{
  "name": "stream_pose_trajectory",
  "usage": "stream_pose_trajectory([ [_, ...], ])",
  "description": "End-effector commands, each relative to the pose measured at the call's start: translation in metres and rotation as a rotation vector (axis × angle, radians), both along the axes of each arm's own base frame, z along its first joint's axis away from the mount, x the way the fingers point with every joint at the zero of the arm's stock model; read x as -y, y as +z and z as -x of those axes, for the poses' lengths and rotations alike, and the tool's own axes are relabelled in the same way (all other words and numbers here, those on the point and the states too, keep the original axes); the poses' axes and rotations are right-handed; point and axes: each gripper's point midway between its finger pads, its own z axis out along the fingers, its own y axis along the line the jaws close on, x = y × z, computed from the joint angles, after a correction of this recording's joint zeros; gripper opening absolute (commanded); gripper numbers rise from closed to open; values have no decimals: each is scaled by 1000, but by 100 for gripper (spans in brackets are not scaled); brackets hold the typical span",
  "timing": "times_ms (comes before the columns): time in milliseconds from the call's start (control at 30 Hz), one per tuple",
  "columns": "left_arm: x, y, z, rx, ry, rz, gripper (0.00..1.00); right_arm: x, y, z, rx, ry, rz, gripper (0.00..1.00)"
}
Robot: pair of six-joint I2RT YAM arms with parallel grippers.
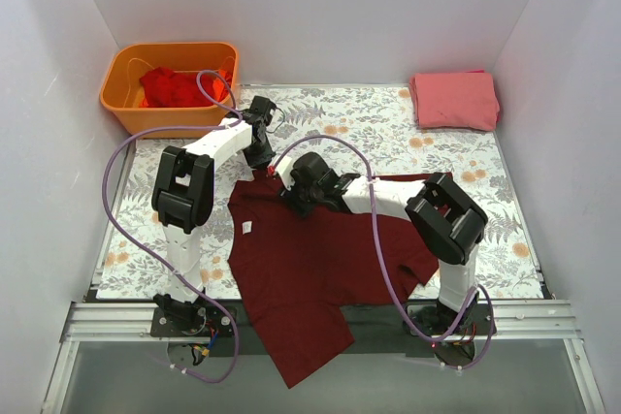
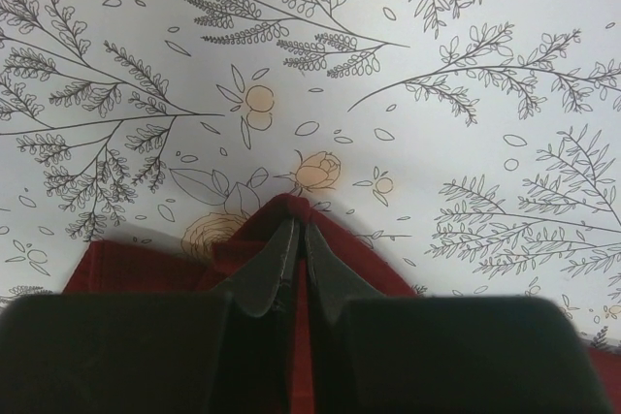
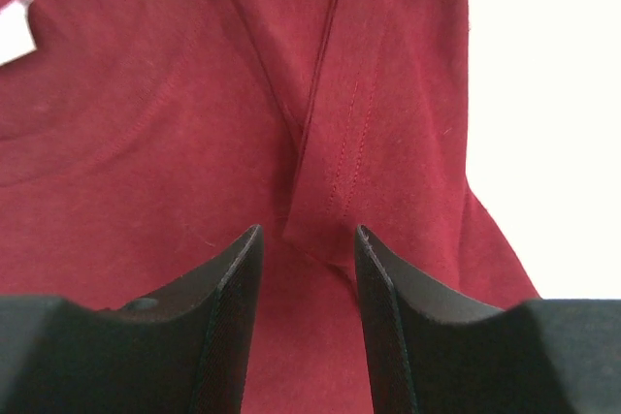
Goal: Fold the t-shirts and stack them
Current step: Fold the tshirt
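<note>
A dark maroon t-shirt [image 1: 310, 269] with a small white neck label [image 1: 246, 228] lies spread on the table, one sleeve hanging over the near edge. My left gripper [image 1: 264, 164] is shut on a pinched tip of the maroon shirt [image 2: 291, 208] at its far edge. My right gripper [image 1: 291, 199] is open, fingers [image 3: 238, 278] straddling a folded sleeve seam of the maroon shirt [image 3: 340, 143]. A folded salmon-pink t-shirt [image 1: 454, 100] lies at the far right corner. Red t-shirts [image 1: 173, 86] sit in the bin.
An orange plastic bin [image 1: 124, 77] stands at the far left corner. The floral tablecloth [image 1: 369, 133] covers the table; it also shows in the left wrist view [image 2: 388, 65]. White walls enclose three sides. Purple cables loop round both arms.
</note>
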Motion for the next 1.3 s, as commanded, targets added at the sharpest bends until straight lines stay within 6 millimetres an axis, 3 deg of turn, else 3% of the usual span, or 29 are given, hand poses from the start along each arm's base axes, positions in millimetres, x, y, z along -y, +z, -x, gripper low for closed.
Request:
stream_pose_trajectory([
  [0,2,15,-4,41,-7,11,1,-13,4,-11,47,14,-14,48],
  [200,3,15,-4,41,-5,15,1,-8,-16,-11,29,2,27,48],
  [333,3,14,-2,40,-3,22,1,-5,-23,-11,24,-2,45,37],
  [600,2,25,-3,56,-6,16,1,-6,-2,-12,46,-4,10,15],
  [867,-3,53,2,90,-3,12,1,-7,23,1,20,28,-33,14],
  [1100,-6,74,15,110,-4,34,2,1,29,16,-23,43,-34,15],
  [1267,-3,85,35,100,-5,86,2,7,22,26,-73,51,-11,13],
])
